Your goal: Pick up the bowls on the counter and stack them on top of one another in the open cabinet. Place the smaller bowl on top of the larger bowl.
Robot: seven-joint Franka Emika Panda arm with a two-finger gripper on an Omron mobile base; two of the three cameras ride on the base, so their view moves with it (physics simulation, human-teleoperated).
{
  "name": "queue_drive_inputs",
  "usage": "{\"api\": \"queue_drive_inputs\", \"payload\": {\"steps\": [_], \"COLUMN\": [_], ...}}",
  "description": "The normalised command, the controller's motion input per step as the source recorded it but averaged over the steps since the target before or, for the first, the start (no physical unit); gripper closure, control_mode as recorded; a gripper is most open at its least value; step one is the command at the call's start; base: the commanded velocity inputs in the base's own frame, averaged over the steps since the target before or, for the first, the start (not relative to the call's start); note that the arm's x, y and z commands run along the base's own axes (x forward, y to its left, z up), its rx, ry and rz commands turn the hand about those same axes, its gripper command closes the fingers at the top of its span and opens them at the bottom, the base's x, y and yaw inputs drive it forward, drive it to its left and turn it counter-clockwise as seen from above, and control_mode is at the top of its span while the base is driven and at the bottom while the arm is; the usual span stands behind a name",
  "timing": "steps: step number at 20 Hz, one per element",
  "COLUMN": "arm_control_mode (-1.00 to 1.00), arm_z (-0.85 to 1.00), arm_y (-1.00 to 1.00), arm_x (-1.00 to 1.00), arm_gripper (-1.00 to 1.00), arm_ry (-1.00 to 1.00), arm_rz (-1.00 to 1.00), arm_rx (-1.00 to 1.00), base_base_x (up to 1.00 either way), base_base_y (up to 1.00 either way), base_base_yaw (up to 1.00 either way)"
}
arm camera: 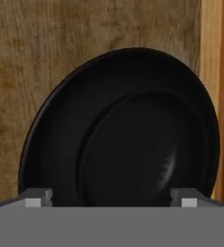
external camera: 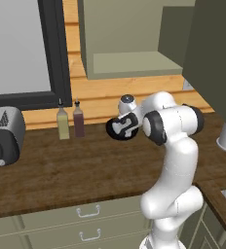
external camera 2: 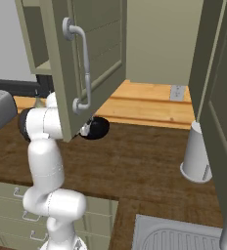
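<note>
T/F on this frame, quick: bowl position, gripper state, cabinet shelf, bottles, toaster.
1. A black bowl lies right below the gripper. True.
2. The fingers are clamped shut. False: they stand apart, either side of the bowl.
3. A bowl already sits on the open cabinet shelf. False: what shows of the shelf is bare.
4. Two bottles stand on the counter by the wall. True.
5. The toaster is inside the cabinet. False: it is on the counter.

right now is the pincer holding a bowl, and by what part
Cannot be told: the pincer is right over a black bowl, tips near its rim, but any contact is hidden.
</note>
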Motion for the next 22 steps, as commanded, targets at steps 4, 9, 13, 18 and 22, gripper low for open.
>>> {"api": "queue_drive_inputs", "payload": {"steps": [4,9,13,18,22], "arm_control_mode": [-1.0,-1.0,-1.0,-1.0,-1.0], "arm_z": [0.01,-0.06,-0.19,-0.33,-0.13], "arm_y": [0.0,0.0,0.0,0.0,0.0], "arm_x": [-0.69,-0.11,0.08,0.3,0.34], "arm_gripper": [-1.0,-1.0,-1.0,-1.0,-1.0], "arm_ry": [-0.01,-0.04,-0.12,-0.1,-0.17], "arm_rz": [0.05,0.03,0.06,0.07,0.0], "arm_rx": [0.09,0.02,0.0,0.0,0.0], "base_base_x": [0.0,0.0,0.0,0.0,0.0], "base_base_y": [0.0,0.0,0.0,0.0,0.0], "base_base_yaw": [0.0,0.0,0.0,0.0,0.0]}}
